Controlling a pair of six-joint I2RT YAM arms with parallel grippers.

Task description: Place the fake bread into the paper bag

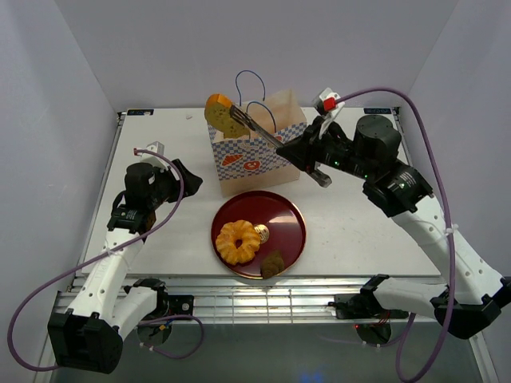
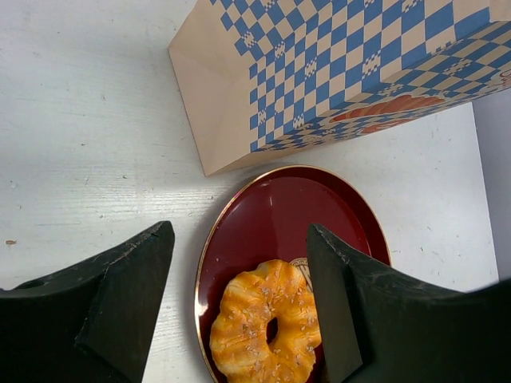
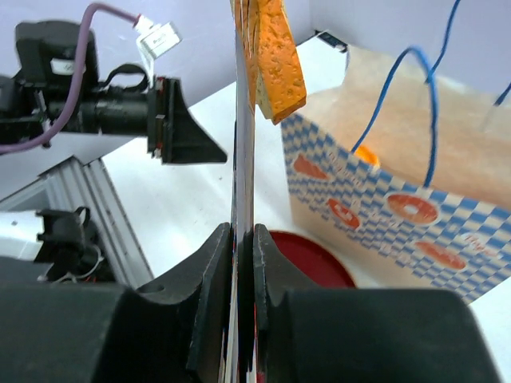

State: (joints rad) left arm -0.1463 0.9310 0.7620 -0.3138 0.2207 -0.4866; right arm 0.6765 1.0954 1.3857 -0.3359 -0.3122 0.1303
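Note:
My right gripper [image 1: 310, 153] is shut on metal tongs [image 1: 263, 128], which show edge-on in the right wrist view [image 3: 243, 159]. The tongs pinch a round tan bread slice [image 1: 219, 114] above the left top edge of the paper bag [image 1: 255, 155]; the slice also shows in the right wrist view [image 3: 275, 56]. The bag stands upright and open, and something orange [image 3: 363, 153] shows inside it. A golden ring pastry [image 1: 238, 241] and a small brown piece [image 1: 272, 264] lie on the red plate [image 1: 297, 215]. My left gripper [image 1: 188, 177] is open and empty, left of the bag.
The left wrist view shows the bag's checkered side [image 2: 319, 72], the plate [image 2: 279, 211] and the ring pastry [image 2: 267, 323] between my open left fingers [image 2: 128, 279]. A small gold-and-white item [image 1: 262, 233] sits beside the ring. Two blue cord handles [image 1: 251, 88] stand above the bag.

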